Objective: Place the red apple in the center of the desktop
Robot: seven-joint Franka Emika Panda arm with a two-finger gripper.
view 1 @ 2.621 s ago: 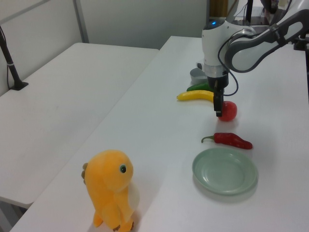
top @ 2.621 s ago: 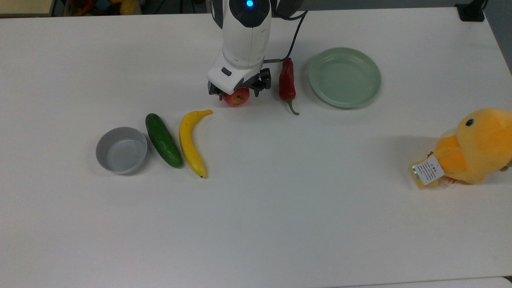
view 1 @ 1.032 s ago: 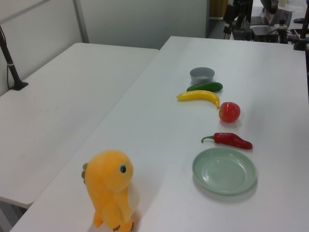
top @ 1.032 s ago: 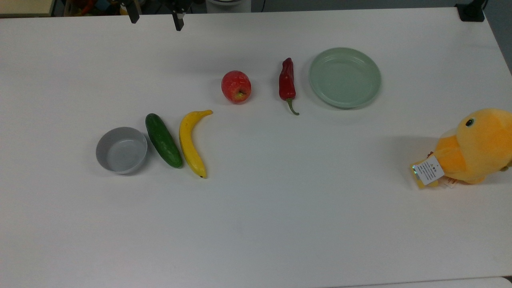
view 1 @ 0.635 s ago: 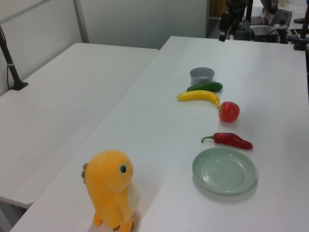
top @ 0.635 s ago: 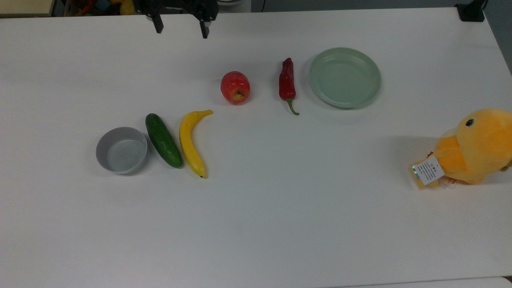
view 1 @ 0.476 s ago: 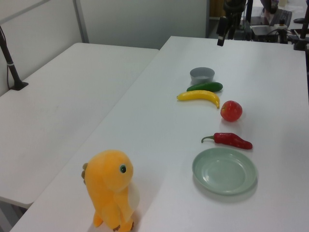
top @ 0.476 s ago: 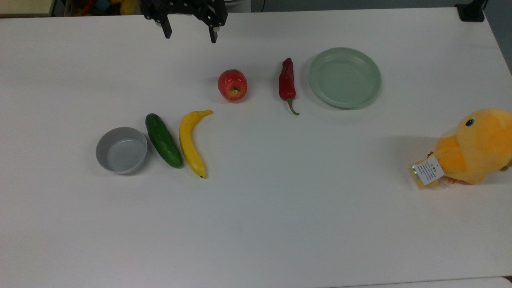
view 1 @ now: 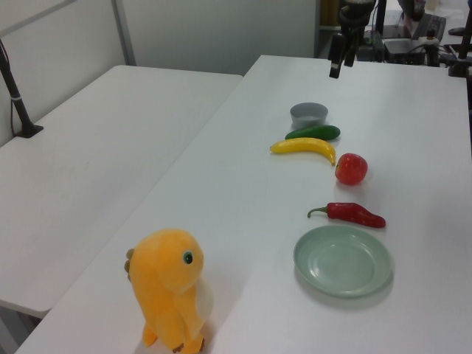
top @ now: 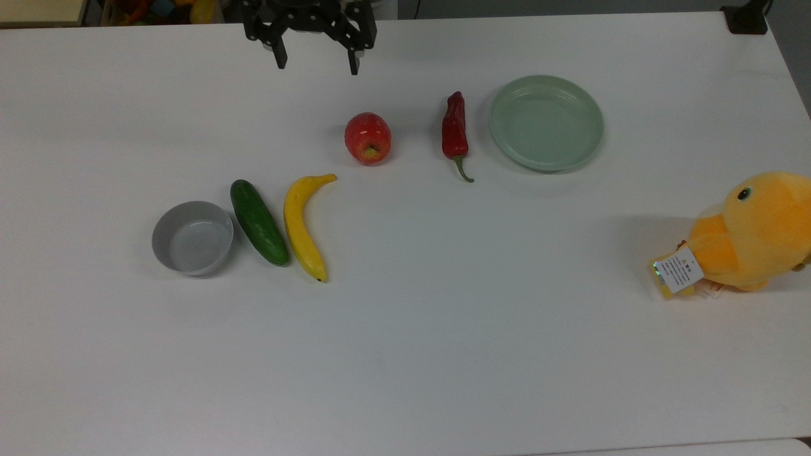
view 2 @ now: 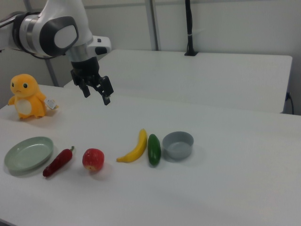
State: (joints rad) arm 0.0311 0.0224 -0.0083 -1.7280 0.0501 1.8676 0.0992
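**Apple let go, I pulled back**

My gripper (top: 317, 63) hung at the upper edge of the top view with fingers spread wide and nothing between them; 2.6 s earlier it had been open around the red apple (top: 368, 138). Since a second ago I had drifted rightward along that edge. The apple lay free on the desktop (top: 443, 304), above the frame's middle, between the banana (top: 303, 225) and the chili pepper (top: 455, 132), nudged slightly left.

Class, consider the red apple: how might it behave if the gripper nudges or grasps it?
The red apple is round, so a nudge would probably roll it across the desktop. Its glossy skin may slip between narrow fingers. It looks rigid, unlikely to deform.
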